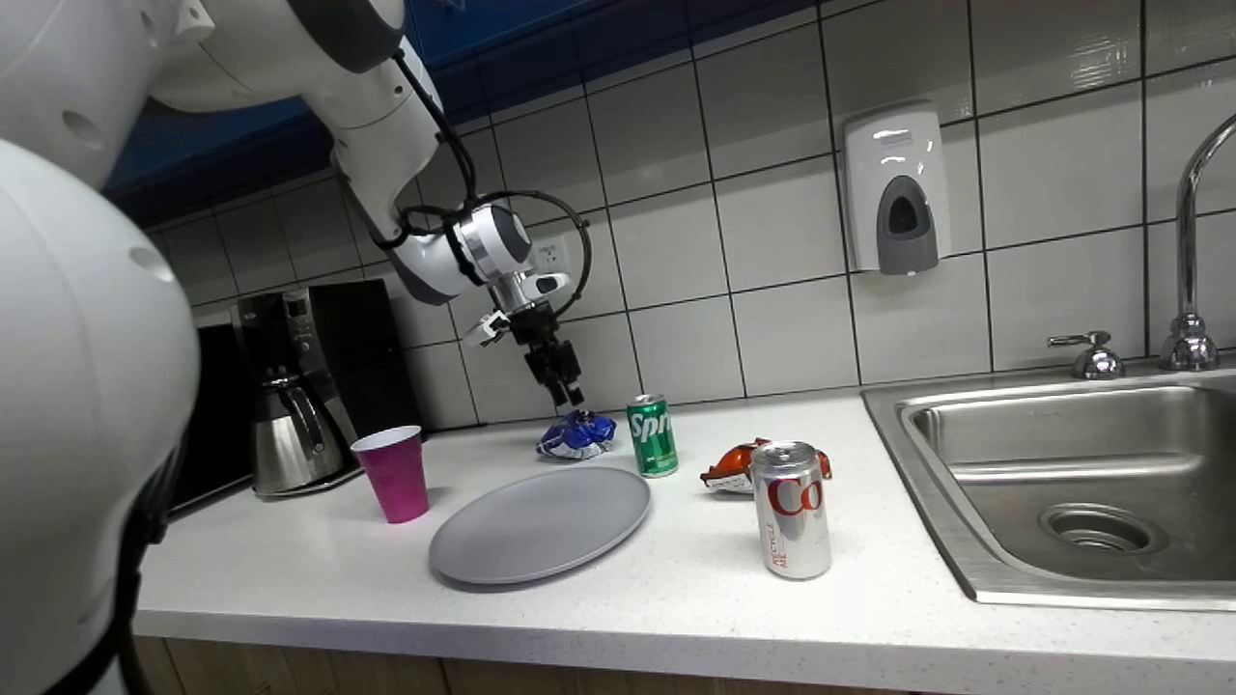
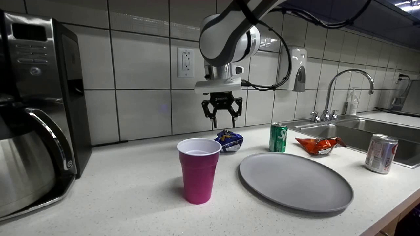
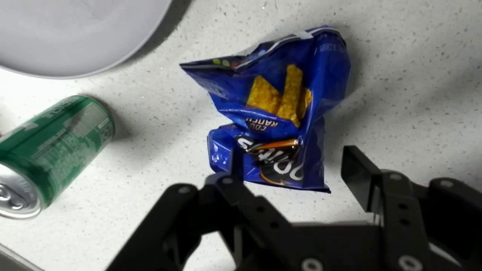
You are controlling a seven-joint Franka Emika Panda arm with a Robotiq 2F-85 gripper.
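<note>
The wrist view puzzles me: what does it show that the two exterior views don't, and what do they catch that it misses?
Only the wrist view clearly shows the chips pictured on the blue bag and its "RANCH" lettering. Only the exterior views show the pink cup, silver can, coffee maker and soap dispenser. All three share the blue bag, green can, open gripper and grey plate, cut off in the wrist view.

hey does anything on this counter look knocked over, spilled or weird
Nothing stands out: the cup, green can and silver can stand upright, with no spill visible. The blue bag under the open gripper is creased, but that's ordinary.
</note>
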